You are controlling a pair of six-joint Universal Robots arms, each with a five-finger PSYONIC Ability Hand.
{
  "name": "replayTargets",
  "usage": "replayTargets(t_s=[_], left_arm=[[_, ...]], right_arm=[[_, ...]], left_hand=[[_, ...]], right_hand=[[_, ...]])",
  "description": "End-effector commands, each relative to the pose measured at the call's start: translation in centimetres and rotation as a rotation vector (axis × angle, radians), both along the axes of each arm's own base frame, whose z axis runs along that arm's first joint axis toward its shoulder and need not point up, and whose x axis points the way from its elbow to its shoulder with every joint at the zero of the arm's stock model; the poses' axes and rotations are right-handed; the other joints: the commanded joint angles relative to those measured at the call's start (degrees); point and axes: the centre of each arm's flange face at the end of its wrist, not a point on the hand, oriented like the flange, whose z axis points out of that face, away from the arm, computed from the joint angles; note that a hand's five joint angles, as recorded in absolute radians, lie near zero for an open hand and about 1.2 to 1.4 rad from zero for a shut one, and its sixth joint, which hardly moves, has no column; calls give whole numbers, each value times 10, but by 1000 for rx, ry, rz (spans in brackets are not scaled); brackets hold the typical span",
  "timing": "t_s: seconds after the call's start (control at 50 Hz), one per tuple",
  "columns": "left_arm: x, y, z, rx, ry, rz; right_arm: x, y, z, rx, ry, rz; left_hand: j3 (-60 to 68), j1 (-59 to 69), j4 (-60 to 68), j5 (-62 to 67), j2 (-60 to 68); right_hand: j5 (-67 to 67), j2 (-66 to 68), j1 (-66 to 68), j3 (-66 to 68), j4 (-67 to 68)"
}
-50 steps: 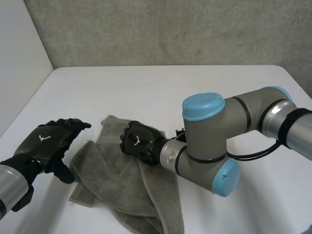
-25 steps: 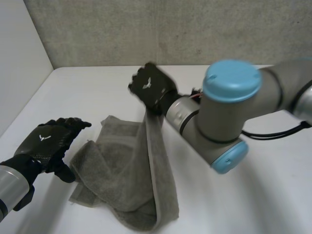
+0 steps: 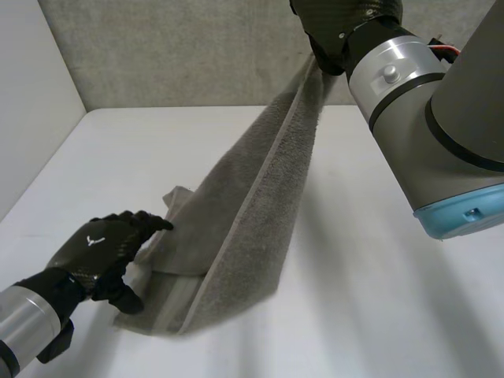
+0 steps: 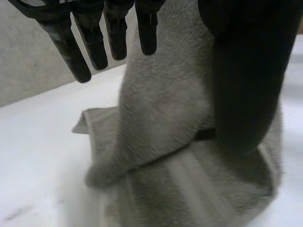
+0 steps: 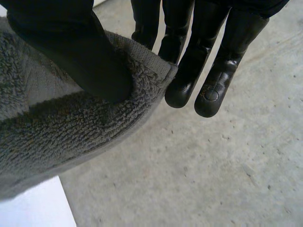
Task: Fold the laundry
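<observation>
A white counter [image 3: 378, 299] runs back to a rough grey concrete wall [image 3: 181, 55], with a plain white side wall [image 3: 27, 102] closing off the robot's left.

One grey terry towel [image 3: 252, 205] is the only laundry in view. It stretches in a long diagonal band from high in front of the concrete wall down to the counter's near left part, where its lower end lies in loose folds.

The right robot hand [image 3: 335, 27] holds the towel's top end up above the counter. In the right wrist view its thumb [image 5: 80, 52] clamps the hemmed edge of the towel [image 5: 71, 127] against the straight fingers [image 5: 208, 71].

The left robot hand [image 3: 98, 250] is low at the folded end, palm down. Its fingertips hover above the towel's left edge. In the left wrist view its fingers [image 4: 71, 47] are straight and spread above the cloth [image 4: 165, 104], gripping nothing.

A small white emblem [image 3: 96, 240] marks the back of the left robot hand; no lettering can be read on it. The grey right arm [image 3: 457, 102] ends in one light-blue cap [image 3: 465, 216].

Counted: one towel, two robot hands.
</observation>
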Motion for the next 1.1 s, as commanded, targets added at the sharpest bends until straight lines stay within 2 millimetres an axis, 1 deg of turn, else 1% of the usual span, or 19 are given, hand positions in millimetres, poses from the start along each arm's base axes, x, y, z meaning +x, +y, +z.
replayTargets(t_s=[0.02, 0.1, 0.2, 0.24, 0.36, 0.42, 0.46, 0.52, 0.66, 0.76, 0.78, 0.8, 0.82, 0.84, 0.86, 0.88, 0.92, 0.96, 1.1], left_arm=[[-11, 17, -4, 76, 52, -40], [-12, 18, -9, 97, 49, -43], [-13, 16, -24, 178, 38, -41], [-15, 13, -33, 249, 51, -33], [-24, 12, -43, 359, 101, -6], [-31, 14, -48, 396, 107, 0], [-35, 14, -52, 424, 103, 14], [-38, 15, -59, 456, 94, 17], [-47, 11, -68, 468, 105, 32], [-56, 7, -71, 418, 94, 35], [-57, 5, -73, 400, 88, 44], [-59, 3, -74, 376, 83, 54], [-60, 3, -74, 376, 83, 54], [-62, 1, -74, 353, 81, 60], [-64, -1, -73, 321, 84, 65], [-64, -1, -73, 320, 84, 65], [-67, -7, -71, 254, 89, 75], [-67, -9, -70, 226, 94, 89], [-68, -15, -63, 183, 112, 101]], right_arm=[[-3, -1, -9, -6, 77, -53], [-7, -5, -14, 10, 91, -80], [-10, -8, -21, 30, 103, -90], [-11, -8, -24, 37, 107, -91], [-14, -13, -27, 48, 108, -102], [-16, -14, -28, 51, 111, -106], [-16, -15, -28, 53, 112, -108], [-17, -16, -30, 56, 115, -111], [-18, -16, -36, 73, 125, -105], [-18, -16, -42, 92, 123, -102], [-19, -16, -43, 100, 119, -103], [-19, -16, -43, 100, 119, -103], [-21, -18, -44, 106, 113, -106], [-23, -21, -44, 111, 105, -114], [-23, -21, -44, 111, 105, -114], [-27, -25, -44, 118, 94, -124], [-30, -29, -44, 122, 87, -134], [-38, -36, -41, 122, 70, -156], [-54, -40, -23, 90, 42, -197]], left_hand=[[69, 68, 68, 69, 69], [69, 68, 68, 69, 69], [66, 64, 65, 65, 65], [66, 64, 65, 65, 65], [64, 63, 63, 64, 64], [32, 31, 31, 32, 32], [-48, -50, -49, -49, -48], [-59, -60, -59, -59, -59], [-52, -53, -53, -52, -52], [-27, -28, -27, -27, -27], [10, 9, 9, 9, 10], [98, 97, 98, 98, 98], [99, 98, 99, 99, 99], [189, 188, 189, 189, 189], [342, 340, 341, 341, 341], [343, 342, 343, 343, 343], [618, 616, 617, 617, 617], [619, 618, 618, 618, 619], [619, 618, 618, 618, 619]], right_hand=[[145, 129, 239, 124, 116], [145, 129, 239, 124, 116], [145, 129, 239, 124, 116], [145, 129, 239, 124, 116], [145, 129, 239, 124, 116], [145, 129, 239, 124, 116], [145, 129, 239, 124, 116], [145, 129, 239, 124, 116], [145, 129, 239, 124, 116], [145, 129, 239, 124, 116], [145, 129, 239, 124, 116], [145, 129, 239, 124, 116], [145, 129, 239, 124, 116], [145, 129, 239, 124, 116], [145, 129, 239, 124, 116], [145, 129, 239, 124, 116], [145, 129, 239, 124, 116], [145, 129, 239, 124, 116], [145, 129, 239, 124, 116]])
